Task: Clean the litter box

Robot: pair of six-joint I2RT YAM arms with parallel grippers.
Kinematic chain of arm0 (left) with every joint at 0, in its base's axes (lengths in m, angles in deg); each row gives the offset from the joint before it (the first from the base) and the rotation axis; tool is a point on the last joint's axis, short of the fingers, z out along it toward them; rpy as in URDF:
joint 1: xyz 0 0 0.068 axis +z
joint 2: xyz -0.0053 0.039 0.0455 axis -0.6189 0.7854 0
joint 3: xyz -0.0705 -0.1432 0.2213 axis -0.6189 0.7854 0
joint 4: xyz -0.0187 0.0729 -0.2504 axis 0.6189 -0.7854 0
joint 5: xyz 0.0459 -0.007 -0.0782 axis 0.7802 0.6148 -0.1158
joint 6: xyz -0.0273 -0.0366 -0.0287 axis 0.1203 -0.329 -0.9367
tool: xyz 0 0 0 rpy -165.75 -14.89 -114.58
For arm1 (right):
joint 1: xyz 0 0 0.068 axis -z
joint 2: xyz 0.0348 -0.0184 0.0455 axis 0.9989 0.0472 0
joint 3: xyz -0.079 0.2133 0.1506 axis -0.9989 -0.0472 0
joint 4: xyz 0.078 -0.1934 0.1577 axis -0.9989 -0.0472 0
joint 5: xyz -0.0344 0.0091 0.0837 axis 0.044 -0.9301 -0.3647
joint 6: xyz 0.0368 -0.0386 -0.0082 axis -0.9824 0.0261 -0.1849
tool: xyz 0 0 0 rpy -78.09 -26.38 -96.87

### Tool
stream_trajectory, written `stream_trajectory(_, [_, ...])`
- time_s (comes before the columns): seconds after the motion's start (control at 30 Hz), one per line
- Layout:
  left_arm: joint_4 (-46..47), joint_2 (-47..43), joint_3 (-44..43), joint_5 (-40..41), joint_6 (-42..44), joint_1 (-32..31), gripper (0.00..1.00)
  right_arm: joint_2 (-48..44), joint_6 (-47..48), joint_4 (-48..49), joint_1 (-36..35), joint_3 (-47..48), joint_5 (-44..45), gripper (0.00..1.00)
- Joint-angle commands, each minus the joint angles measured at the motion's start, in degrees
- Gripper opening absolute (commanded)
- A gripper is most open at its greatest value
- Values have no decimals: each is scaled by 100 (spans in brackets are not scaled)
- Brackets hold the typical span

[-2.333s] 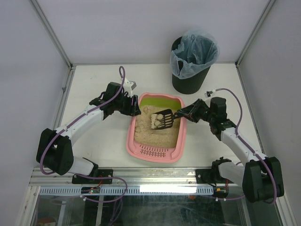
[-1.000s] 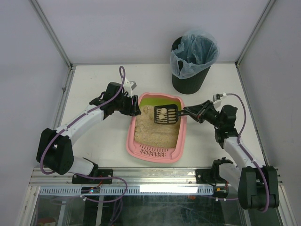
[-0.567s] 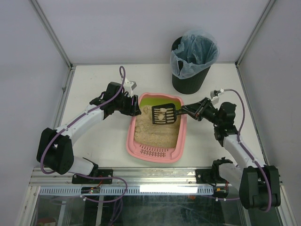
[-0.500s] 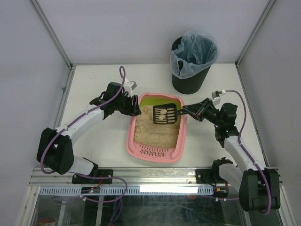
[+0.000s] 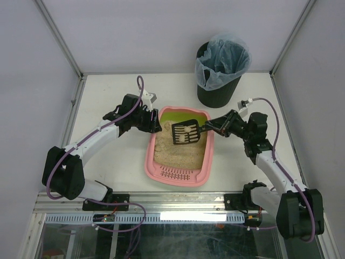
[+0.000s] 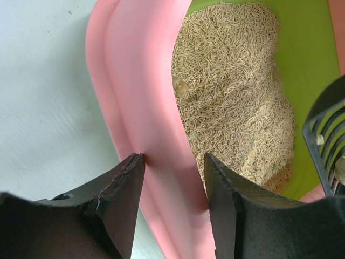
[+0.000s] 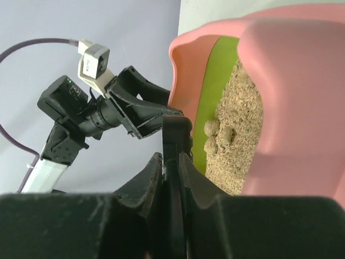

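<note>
Scoop (image 5: 186,133), clenched in the right claw (image 5: 207,127), has risen a little; left claw (image 6: 173,159) grips the box (image 5: 175,174), on the desk (image 5: 118,91) before the bin; clumps (image 7: 214,137) seem not yet binned.

The litter box (image 5: 149,162), a pink rounded-rectangular tray, lies flat mid-worktop (image 5: 108,102). Its slotted rim is at the near end and its lime-green end is farthest, with beige litter (image 5: 178,154) covering its floor.
</note>
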Motion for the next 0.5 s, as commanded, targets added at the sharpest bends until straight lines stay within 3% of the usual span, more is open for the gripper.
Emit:
stream_trajectory(0.0, [8,27,-207,107,178,9,49,-421,277,-155,120,98,495,0])
stream_trajectory(0.07, [7,10,-201,150,184,9,49,-326,150,376,-54,135,126,0])
stream_trajectory(0.13, [8,21,-209,200,200,10,49,-25,611,-138,-221,610,-278,0])
stream_trajectory(0.3, [0,27,-204,163,185,9,49,-275,285,-392,-93,753,348,0])
stream_trajectory(0.47, [-1,27,-207,205,202,9,49,158,-295,-632,154,1515,369,0])
